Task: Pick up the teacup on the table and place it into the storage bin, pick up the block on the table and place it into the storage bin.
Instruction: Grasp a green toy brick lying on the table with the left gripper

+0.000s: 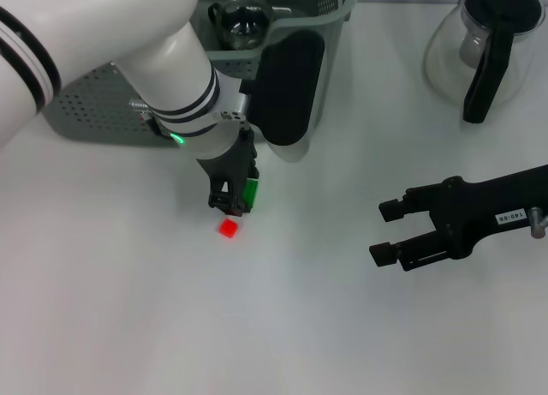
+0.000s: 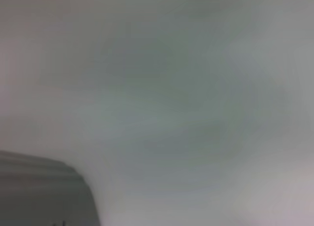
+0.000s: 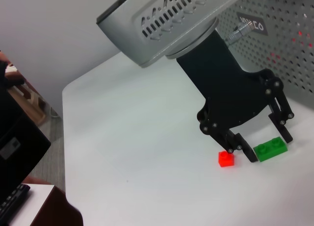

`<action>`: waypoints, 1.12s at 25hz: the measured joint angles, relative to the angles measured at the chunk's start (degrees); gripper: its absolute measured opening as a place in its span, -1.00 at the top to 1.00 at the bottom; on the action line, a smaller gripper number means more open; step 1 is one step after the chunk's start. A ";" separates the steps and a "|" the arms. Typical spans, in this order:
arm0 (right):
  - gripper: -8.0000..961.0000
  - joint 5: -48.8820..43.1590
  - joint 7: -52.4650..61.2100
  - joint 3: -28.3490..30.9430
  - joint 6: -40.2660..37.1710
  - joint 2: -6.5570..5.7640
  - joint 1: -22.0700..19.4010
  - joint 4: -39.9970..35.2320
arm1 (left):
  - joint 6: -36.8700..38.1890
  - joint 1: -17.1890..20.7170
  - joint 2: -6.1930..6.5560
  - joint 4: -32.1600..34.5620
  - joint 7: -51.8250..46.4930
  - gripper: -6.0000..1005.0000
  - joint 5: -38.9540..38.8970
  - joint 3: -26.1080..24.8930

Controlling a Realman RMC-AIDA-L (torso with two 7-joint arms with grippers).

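A green block (image 1: 251,192) lies on the white table just in front of the grey-green storage bin (image 1: 94,112). My left gripper (image 1: 238,205) is down at the table, open, with one finger on each side of the green block (image 3: 271,148). The right wrist view shows that left gripper (image 3: 270,147) straddling it. A small red block (image 1: 229,228) lies just beside the fingers, also seen as the red block (image 3: 226,159). A glass teacup (image 1: 244,22) sits inside the bin. My right gripper (image 1: 385,232) hovers open and empty at the right.
A glass carafe (image 1: 488,44) with a black handle stands at the back right. The bin's perforated wall (image 3: 289,44) with a black label rises right behind the left gripper. The left wrist view shows only grey blur.
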 joint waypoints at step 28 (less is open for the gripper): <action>-0.84 0.00 -0.86 0.00 0.45 0.17 -0.37 0.14 | 0.81 -3.21 -0.09 -2.38 -1.54 0.05 0.61 2.92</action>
